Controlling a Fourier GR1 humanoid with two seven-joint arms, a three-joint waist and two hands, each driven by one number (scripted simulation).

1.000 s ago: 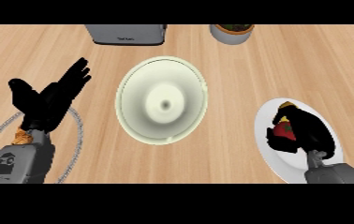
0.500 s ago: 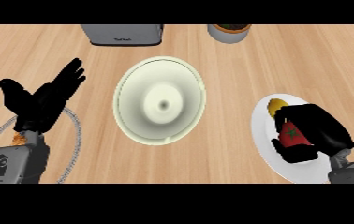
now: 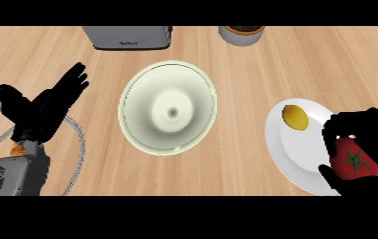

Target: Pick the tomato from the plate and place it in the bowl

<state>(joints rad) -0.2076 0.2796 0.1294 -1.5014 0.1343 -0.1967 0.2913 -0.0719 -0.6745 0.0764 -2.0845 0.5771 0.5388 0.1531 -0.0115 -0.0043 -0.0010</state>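
One wide wooden counter top (image 3: 244, 83) carries everything here, and the biggest thing on it is the pale cream round bowl (image 3: 169, 108), sitting mid-counter with nothing inside it. To its right, well apart, lies the white round plate (image 3: 289, 150), running off toward the view's right edge. At the back edge stand a grey metal box-shaped appliance (image 3: 128, 36) and, further right, a small grey pot (image 3: 241, 34) with something dark and orange in it that I cannot identify. The robot's left hand (image 3: 46, 108) shows at the view's left, fingers straight and spread, resting and holding nothing; a thin grey cord or wire loop (image 3: 76, 148) lies beside it. The right hand (image 3: 353, 133) is over the plate's right side, its black fingers and thumb curled round the red tomato with a green star-shaped stalk (image 3: 356, 161), which is lifted well above the plate. On the plate is a small yellow rounded fruit (image 3: 295, 117), untouched. From here the main risk, as I judge it, is the round tomato slipping out between thumb and fingers during the lift or the carry leftward; a low carry could also clip the bowl's rim or nudge the yellow fruit.
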